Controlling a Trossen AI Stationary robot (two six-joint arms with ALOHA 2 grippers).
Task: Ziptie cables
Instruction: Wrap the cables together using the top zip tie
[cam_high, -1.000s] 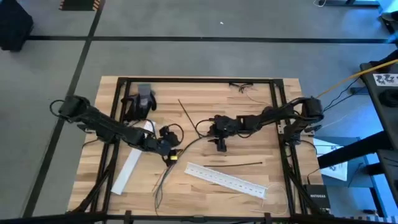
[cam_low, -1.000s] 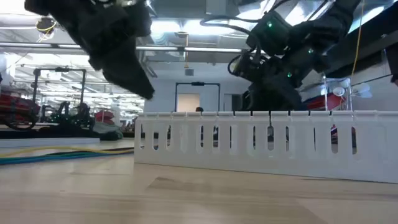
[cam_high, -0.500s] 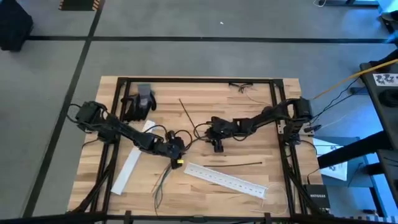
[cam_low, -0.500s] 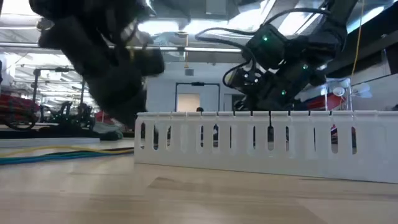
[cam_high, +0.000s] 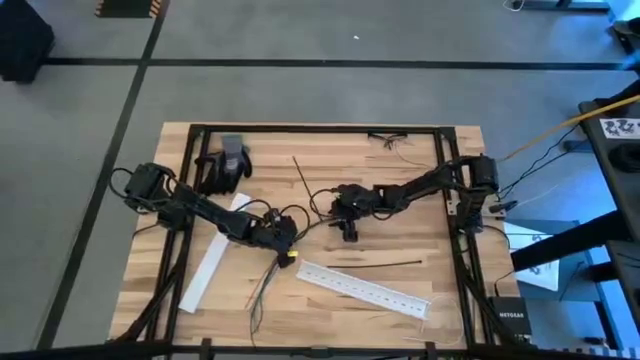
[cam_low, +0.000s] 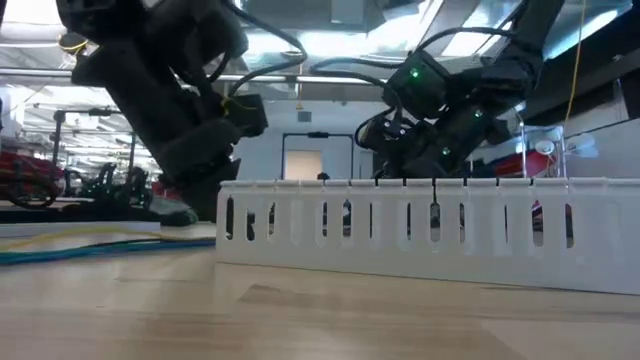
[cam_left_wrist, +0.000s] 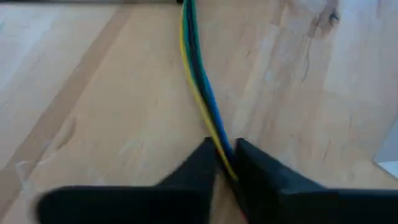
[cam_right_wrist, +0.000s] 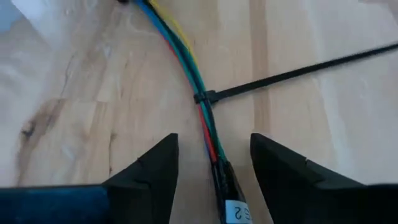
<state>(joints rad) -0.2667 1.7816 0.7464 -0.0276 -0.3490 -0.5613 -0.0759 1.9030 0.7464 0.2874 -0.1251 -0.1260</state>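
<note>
Left fingers (cam_left_wrist: 225, 163) now pinch cables (cam_left_wrist: 198, 81).

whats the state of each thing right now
cables: lying on the table, cinched by a zip tie
zip tie: looped round the cables, tail sticking out
left gripper: jaws shut on the cables
right gripper: jaws open, either side of the cables

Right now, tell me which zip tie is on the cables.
The tie before the right gripper, looped round the cables; the other tie lies loose by the white strip.
</note>
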